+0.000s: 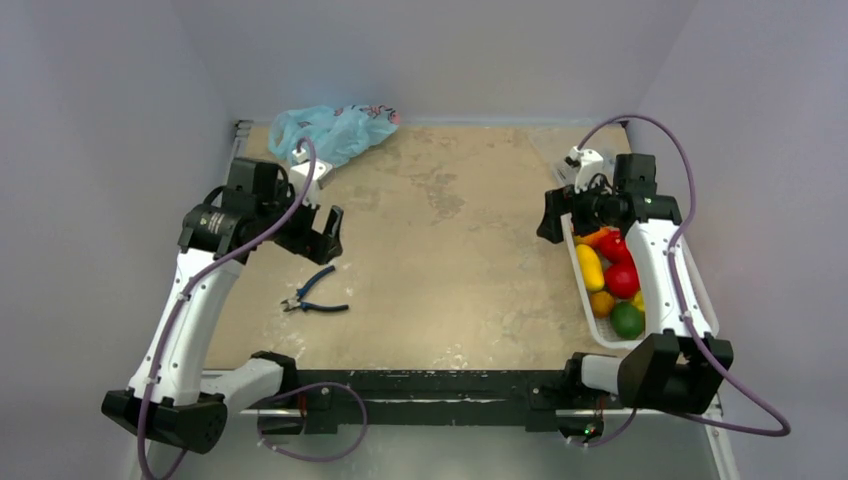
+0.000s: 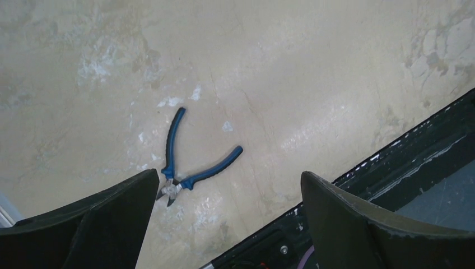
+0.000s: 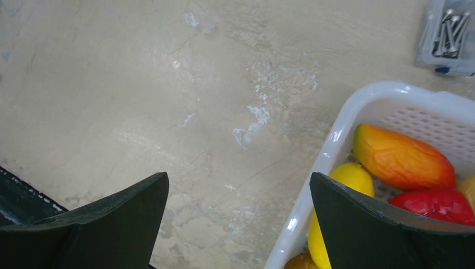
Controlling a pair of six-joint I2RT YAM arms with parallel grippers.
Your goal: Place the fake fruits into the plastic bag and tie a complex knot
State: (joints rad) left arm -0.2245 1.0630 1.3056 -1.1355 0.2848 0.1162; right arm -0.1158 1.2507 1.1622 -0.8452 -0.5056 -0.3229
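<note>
left tool [image 2: 229, 185] wide open, empty, well apart from basket [image 3: 336, 131] | right tool [image 3: 240, 185] wide open, empty, at basket's rim | fake fruits [image 1: 615, 275] all in basket | plastic bag [image 1: 330, 130] crumpled, far across tabletop from basket | risk: glossy fruit may squirt from pinch on the long carry; bag mouth looks collapsed, so a drop could miss

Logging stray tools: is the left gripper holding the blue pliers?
No, the blue pliers lie flat on the table, untouched, with the open left gripper hanging clear above them.
</note>
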